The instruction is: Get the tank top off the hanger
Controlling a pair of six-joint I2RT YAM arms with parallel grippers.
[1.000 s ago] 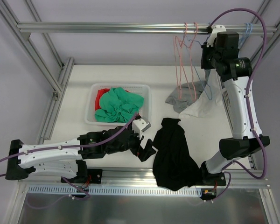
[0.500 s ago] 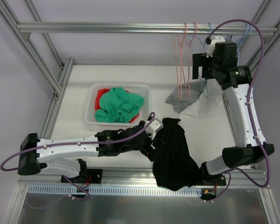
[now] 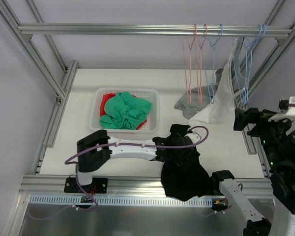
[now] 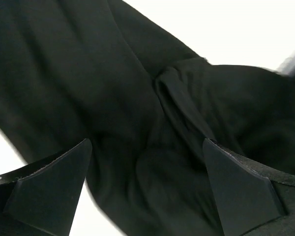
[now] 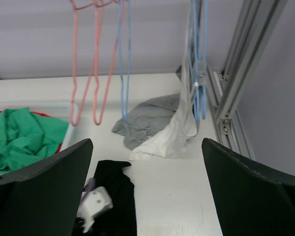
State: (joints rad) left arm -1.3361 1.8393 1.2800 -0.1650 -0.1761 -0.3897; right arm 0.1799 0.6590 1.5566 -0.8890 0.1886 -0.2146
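Left gripper: its two dark fingers stand wide apart over the black fabric garment, with folds of that cloth filling the gap between them. Whether the fingertips touch the cloth cannot be told. The black garment lies at the near edge of the tabletop, right of the middle, and its lower part hangs over that edge. In the overhead view the left arm stretches along the near edge, its end lost against the dark cloth.

Right gripper: fingers spread wide with nothing between them, held off the right edge of the tabletop, well apart from the clothing and facing the far right corner.

The white tank top hangs on a light-blue wire hanger, which hooks over the aluminium overhead rail above the far right corner. Its lower part rests on the tabletop, touching a crumpled grey garment that lies just to its left.

Two bare pink wire hangers hang from the same rail, left of the tank top.

A white perforated plastic basket sits left of the tabletop's middle. It holds a bunched green cloth, with a red cloth beneath it at the basket's left side.
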